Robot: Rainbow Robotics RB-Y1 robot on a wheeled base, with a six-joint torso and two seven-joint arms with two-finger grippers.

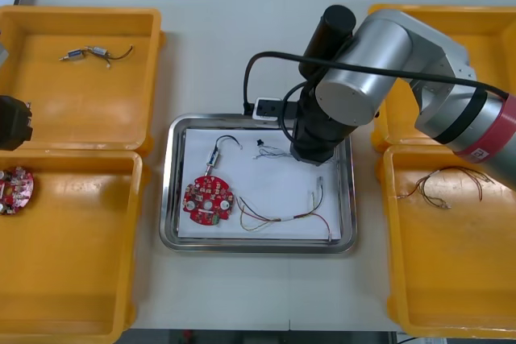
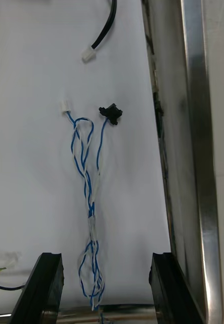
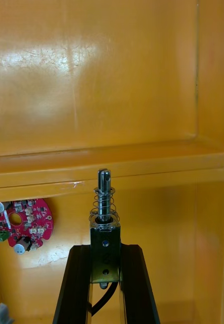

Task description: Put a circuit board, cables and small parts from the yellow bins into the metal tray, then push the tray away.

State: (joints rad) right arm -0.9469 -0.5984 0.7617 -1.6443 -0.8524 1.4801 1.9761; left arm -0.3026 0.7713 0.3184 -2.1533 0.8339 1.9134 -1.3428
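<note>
Red circuit board [image 1: 208, 199] and blue-white cable [image 2: 89, 202] are in the metal tray [image 1: 173, 199], my right fingers [image 2: 46, 283] spread wide either side of the cable. Left fingers [image 3: 79, 283] pinch a small metal part [image 3: 104, 202] over the left yellow bins [image 1: 81, 102]; that and the push remain, I reckon.

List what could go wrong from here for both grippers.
The open right gripper straddles the twisted blue and white cable beside the shiny metal tray's wall; lifting away might snag a loop and drag it out. The left gripper, over the yellow bins, pinches the small spring-tipped metal part by its lower end only, so it may tilt or slip in transit.
</note>
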